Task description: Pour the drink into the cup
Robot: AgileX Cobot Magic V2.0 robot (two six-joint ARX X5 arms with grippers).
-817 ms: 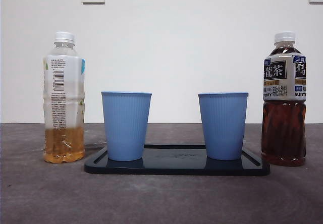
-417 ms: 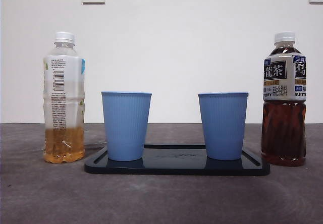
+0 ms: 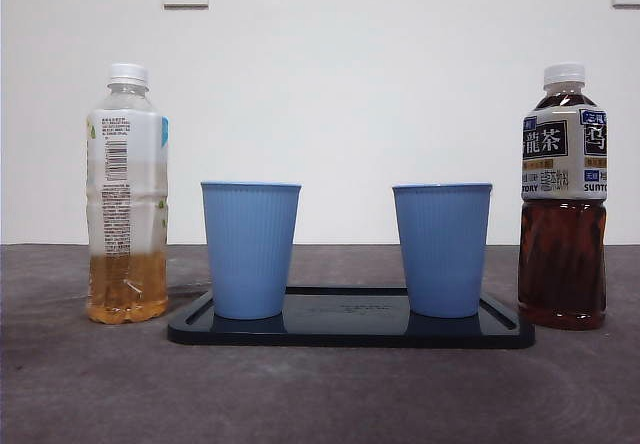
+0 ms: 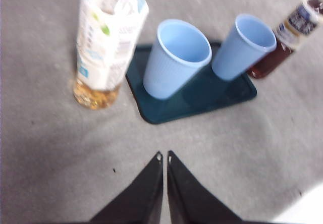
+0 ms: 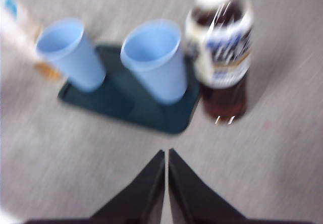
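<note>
Front view – tray: a dark tray (image 3: pixel 350 332) lies flat on the grey table (image 3: pixel 320 394).
Front view – cups: two blue cups (image 3: pixel 250 249) (image 3: pixel 442 249) stand upright on the tray, apart from each other.
Front view – bottles: a pale tea bottle (image 3: pixel 126 194), about a quarter full, and a dark tea bottle (image 3: pixel 563 199), both capped, flank the tray.
Front view – arms: neither gripper appears.
Left wrist view – left gripper (image 4: pixel 163 157): jaws pressed together, holding nothing, above bare table; pale tea bottle (image 4: pixel 108 37) and nearer cup (image 4: pixel 176 57) lie ahead, well apart from it.
Right wrist view – right gripper (image 5: pixel 166 153): jaws closed, empty; dark tea bottle (image 5: pixel 222 52) and nearer cup (image 5: pixel 155 60) ahead, blurred.
</note>
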